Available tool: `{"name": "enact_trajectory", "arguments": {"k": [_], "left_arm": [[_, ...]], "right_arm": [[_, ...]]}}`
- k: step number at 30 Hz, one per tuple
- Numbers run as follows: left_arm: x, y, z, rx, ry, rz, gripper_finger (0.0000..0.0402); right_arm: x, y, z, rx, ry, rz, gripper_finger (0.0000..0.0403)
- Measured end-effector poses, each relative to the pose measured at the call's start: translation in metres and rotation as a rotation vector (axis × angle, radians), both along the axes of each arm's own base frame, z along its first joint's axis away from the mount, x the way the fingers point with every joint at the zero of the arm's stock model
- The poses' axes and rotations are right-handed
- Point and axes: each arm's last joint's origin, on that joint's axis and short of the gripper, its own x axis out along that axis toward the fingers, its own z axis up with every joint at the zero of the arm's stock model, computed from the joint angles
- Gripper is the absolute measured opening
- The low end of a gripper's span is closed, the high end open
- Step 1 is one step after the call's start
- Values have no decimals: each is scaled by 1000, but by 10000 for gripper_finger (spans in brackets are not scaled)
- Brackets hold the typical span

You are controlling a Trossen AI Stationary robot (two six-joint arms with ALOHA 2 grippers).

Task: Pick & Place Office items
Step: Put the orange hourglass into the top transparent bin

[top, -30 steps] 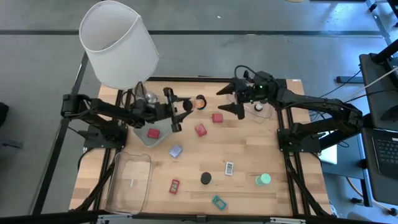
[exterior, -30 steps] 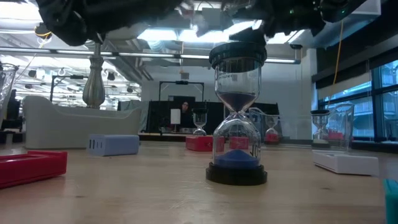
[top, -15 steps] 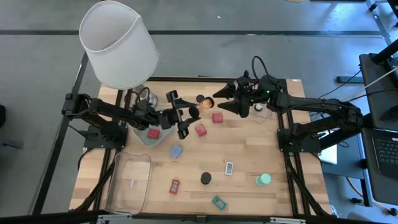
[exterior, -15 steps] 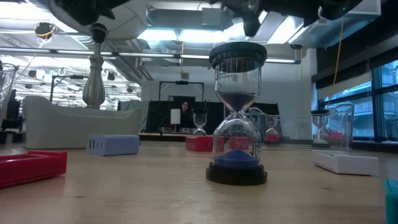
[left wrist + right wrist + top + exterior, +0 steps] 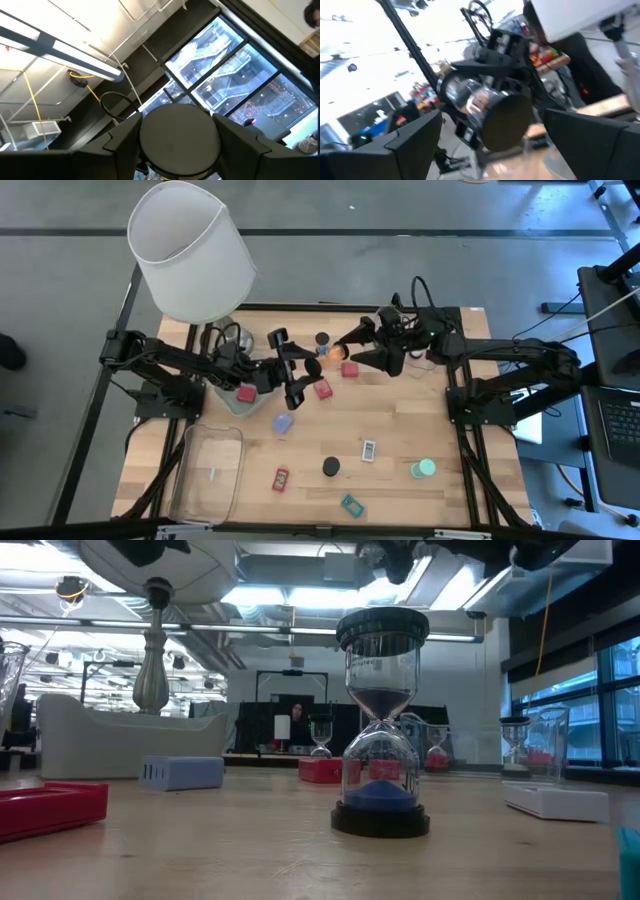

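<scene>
Above the back of the table (image 5: 400,430), the left gripper (image 5: 303,368) clamps an orange hourglass (image 5: 325,348), now carried nearer the right gripper (image 5: 360,346), whose fingers are spread wide beside it. Below the hourglass lie red blocks (image 5: 321,388); a black-capped hourglass (image 5: 381,730) stands further forward, with a lamp (image 5: 190,250) behind.
</scene>
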Motion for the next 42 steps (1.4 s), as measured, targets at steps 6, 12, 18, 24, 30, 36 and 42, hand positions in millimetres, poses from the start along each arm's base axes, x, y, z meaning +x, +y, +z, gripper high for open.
{"name": "enact_trajectory", "arguments": {"k": [6,12,18,24,30,36,42], "left_arm": [[0,-1,2,53,-19,-19,211],[-1,-1,3,59,-26,-16,211],[-1,-1,3,82,-30,-2,211],[-1,0,3,102,-32,30,213],[0,0,2,107,-20,52,216],[0,0,1,86,-12,61,217],[1,-1,0,82,-2,72,217]], "right_arm": [[9,3,-4,10,-38,21,352],[19,1,-6,2,-83,16,352],[38,-1,0,-21,-88,85,352],[52,-2,-3,-30,-70,126,341],[51,-2,-2,-52,-71,183,307],[51,-5,-3,-56,-67,185,285],[49,-12,-3,-62,-68,178,281]]}}
